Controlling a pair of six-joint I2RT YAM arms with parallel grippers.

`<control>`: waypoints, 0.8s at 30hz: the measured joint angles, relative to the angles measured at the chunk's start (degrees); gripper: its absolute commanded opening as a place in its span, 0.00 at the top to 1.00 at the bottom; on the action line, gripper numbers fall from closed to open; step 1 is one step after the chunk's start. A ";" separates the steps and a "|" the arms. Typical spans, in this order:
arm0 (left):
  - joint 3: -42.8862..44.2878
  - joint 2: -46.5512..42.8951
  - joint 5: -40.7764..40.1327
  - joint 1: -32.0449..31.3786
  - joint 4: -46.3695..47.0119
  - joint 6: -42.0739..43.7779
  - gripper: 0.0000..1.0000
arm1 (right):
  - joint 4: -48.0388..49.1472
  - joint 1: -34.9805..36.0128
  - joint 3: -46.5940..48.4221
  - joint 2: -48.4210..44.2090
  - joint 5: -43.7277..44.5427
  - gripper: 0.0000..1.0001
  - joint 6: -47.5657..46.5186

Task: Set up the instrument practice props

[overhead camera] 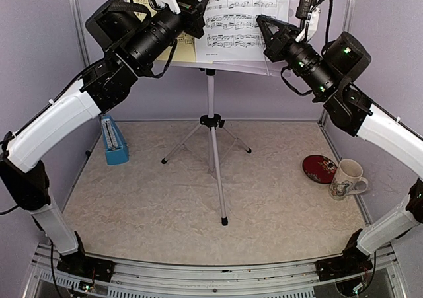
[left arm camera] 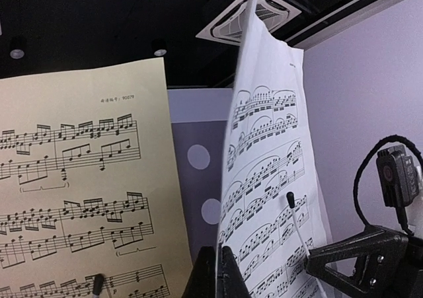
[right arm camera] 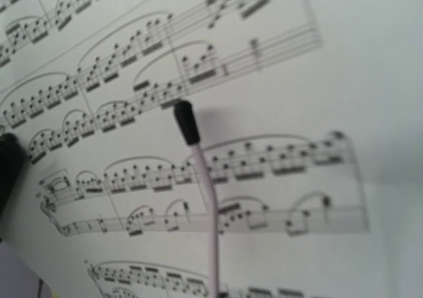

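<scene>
Up at the music stand, our left gripper pinches the white sheet by its edge; our right gripper is clenched shut nearby.

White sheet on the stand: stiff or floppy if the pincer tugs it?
Probably floppy: the white sheet bows outward where the left pincer pinches its edge. Likely light, so it may slip from under the thin wire clip. It looks thin, so a hard tug could crease it.
</scene>
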 measured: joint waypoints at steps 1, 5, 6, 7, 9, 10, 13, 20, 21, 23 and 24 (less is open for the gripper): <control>0.59 0.37 0.76 0.00 -0.46 0.15 1.00 | 0.00 0.00 0.00 0.00 -0.07 1.00 -0.13; 3.82 2.21 3.91 0.02 -3.13 0.94 1.00 | 0.33 0.00 -0.22 0.00 -0.20 1.00 -0.33; 4.57 2.60 4.39 0.02 -3.78 1.20 1.00 | 0.42 0.00 -0.28 0.00 -0.24 1.00 -0.37; 5.01 2.93 4.79 0.02 -4.09 1.36 1.00 | 0.48 0.00 -0.33 0.00 -0.26 1.00 -0.39; 6.05 3.61 5.75 0.07 -5.05 1.90 1.00 | 0.59 0.00 -0.37 -0.02 -0.28 1.00 -0.39; 6.54 3.96 6.03 0.09 -5.49 2.10 1.00 | 0.63 0.00 -0.39 -0.02 -0.28 1.00 -0.42; 8.39 5.11 6.91 0.13 -7.41 2.91 1.00 | 0.94 0.00 -0.59 -0.02 -0.31 1.00 -0.42; 11.76 6.56 7.76 0.61 -11.10 4.70 1.00 | 1.22 0.00 -0.66 -0.02 -0.31 1.00 -0.48; 12.61 6.73 7.98 0.83 -11.82 4.83 1.00 | 1.25 0.00 -0.68 -0.02 -0.31 1.00 -0.52; 14.25 7.08 8.35 1.33 -13.09 4.98 1.00 | 1.27 0.00 -0.68 -0.02 -0.33 1.00 -0.59; 14.86 7.19 8.59 1.49 -13.62 5.09 1.00 | 1.27 0.00 -0.68 -0.02 -0.33 1.00 -0.61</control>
